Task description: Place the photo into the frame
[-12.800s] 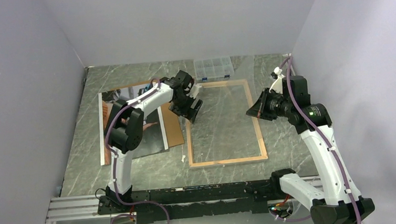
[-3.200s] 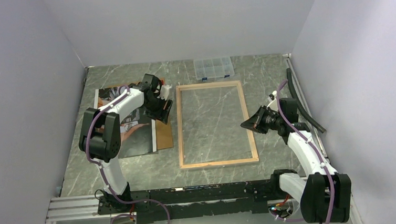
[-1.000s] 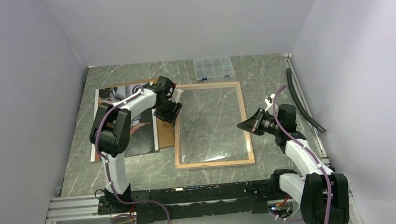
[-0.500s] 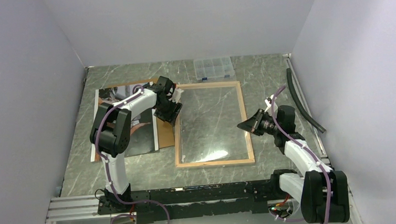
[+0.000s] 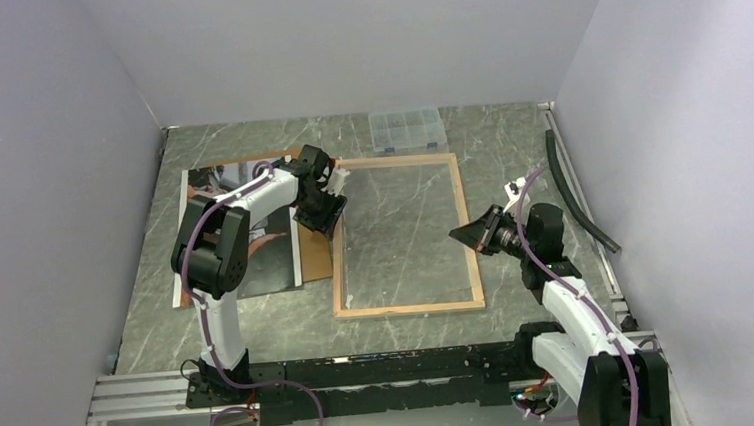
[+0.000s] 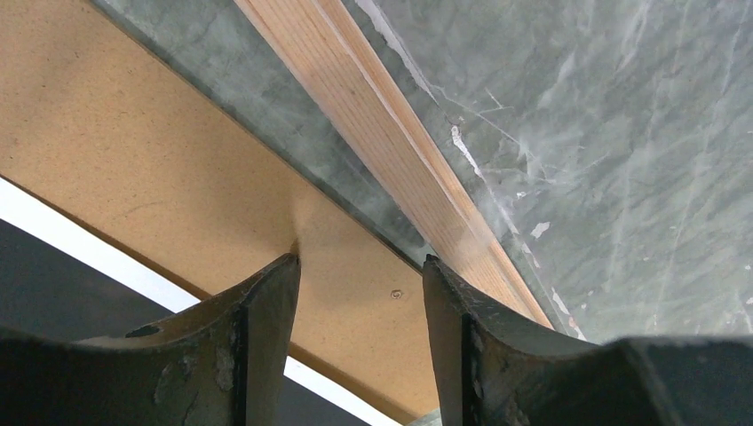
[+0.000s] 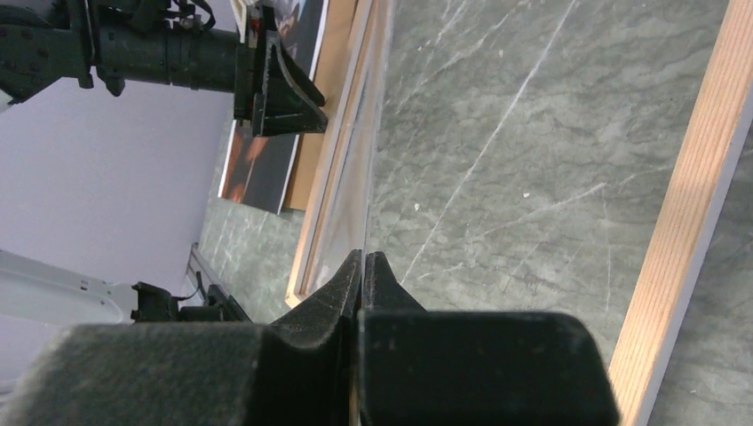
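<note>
Two pincers matter: the left pincer (image 6: 360, 262), spread, hovers over the backing board (image 6: 133, 151) just left of the frame (image 5: 410, 307); the right pincer (image 7: 362, 257), pressed together, sits just inside its right rail. The photo (image 5: 268, 266) lies left, overlapping the board. We should nip only paper margin, lift shallow, and steady the frame.

photo (image 5: 265, 269) partly under left arm (image 5: 251, 192), box (image 5: 406, 129) contents too small

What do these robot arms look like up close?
The left arm and right arm have white links, black joints and a thin purple cable running along them. The left gripper and right gripper are black, with two tapered fingers.
</note>
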You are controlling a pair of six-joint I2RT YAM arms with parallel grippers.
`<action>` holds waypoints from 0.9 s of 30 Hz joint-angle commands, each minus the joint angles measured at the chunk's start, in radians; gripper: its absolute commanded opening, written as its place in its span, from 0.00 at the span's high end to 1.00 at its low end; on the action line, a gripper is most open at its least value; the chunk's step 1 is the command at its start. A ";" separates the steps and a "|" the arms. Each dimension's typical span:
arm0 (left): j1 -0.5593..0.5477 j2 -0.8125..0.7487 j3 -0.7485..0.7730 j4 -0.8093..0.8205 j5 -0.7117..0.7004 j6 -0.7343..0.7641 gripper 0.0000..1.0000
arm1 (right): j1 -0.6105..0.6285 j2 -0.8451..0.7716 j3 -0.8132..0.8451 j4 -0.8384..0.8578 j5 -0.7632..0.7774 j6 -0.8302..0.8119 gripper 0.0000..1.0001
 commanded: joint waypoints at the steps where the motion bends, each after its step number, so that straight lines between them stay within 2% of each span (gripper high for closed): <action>1: -0.012 0.006 -0.008 0.015 0.050 -0.015 0.42 | 0.002 -0.032 -0.023 0.118 0.014 0.009 1.00; 17: -0.012 0.011 -0.007 0.019 0.049 -0.012 0.43 | 0.042 0.089 -0.032 0.259 -0.050 0.136 0.99; 19: -0.011 0.012 -0.004 0.016 0.048 -0.011 0.43 | 0.050 0.093 -0.016 0.254 -0.064 0.148 0.92; 21: -0.012 0.010 -0.001 0.013 0.046 -0.009 0.43 | 0.069 0.086 0.026 0.199 -0.058 0.131 0.79; 22: -0.012 0.007 0.000 0.011 0.046 -0.008 0.43 | 0.079 0.081 0.050 0.151 -0.052 0.109 0.71; 24: -0.011 -0.001 0.002 0.009 0.044 -0.003 0.43 | 0.095 0.074 0.111 0.040 -0.032 0.052 0.48; 27: -0.009 -0.009 0.001 0.005 0.045 0.002 0.43 | 0.097 0.094 0.198 -0.056 -0.030 -0.012 0.30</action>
